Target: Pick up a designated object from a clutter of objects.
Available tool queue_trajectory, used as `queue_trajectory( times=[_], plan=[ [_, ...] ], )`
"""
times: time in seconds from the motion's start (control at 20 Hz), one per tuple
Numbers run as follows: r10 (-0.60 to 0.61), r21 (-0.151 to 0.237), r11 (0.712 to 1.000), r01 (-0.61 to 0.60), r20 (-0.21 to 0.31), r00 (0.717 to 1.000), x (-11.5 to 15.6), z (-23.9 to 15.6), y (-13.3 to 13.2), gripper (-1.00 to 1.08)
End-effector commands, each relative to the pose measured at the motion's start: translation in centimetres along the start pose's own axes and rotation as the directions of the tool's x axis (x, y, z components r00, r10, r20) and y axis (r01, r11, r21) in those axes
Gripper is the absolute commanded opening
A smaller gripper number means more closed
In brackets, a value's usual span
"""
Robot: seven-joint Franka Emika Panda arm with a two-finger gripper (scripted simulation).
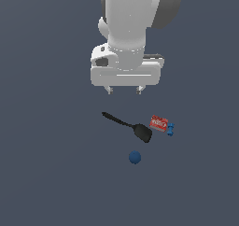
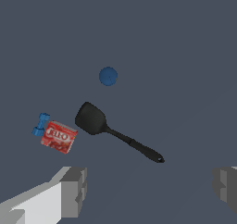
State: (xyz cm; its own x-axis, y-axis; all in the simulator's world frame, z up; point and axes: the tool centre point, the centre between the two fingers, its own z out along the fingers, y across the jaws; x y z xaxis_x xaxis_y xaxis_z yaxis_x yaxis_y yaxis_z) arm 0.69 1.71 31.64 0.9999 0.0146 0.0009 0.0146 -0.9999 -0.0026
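The dark-blue ball lies alone on the grey floor, nearest the exterior view's bottom; it also shows in the wrist view. The black spatula lies just beyond it, blade toward the ball, and shows in the wrist view. The red packet and the tiny bright-blue piece lie to the exterior view's right of the blade. My gripper hangs high above the spatula handle, open and empty, well apart from the ball. Its fingers frame the wrist view.
The red packet and bright-blue piece touch each other beside the spatula blade. The floor is a plain dark grey surface. The white arm body fills the upper middle of the exterior view.
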Motion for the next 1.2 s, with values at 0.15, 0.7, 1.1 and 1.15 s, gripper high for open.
queue_trajectory(
  times=[0.15,0.7,1.1,1.15],
  plan=[
    [-0.013,0.002,1.0,0.013,-0.005,1.0,0.2,-0.1,-0.5,1.0],
    [-0.067,0.008,0.998,0.068,-0.027,0.997,0.9,-0.3,-2.4,1.0],
    [-0.123,0.002,0.992,0.123,-0.024,0.992,2.5,1.4,-2.6,1.0],
    [-0.135,0.001,0.991,0.135,-0.024,0.991,2.8,1.7,-2.6,1.0]
  ],
)
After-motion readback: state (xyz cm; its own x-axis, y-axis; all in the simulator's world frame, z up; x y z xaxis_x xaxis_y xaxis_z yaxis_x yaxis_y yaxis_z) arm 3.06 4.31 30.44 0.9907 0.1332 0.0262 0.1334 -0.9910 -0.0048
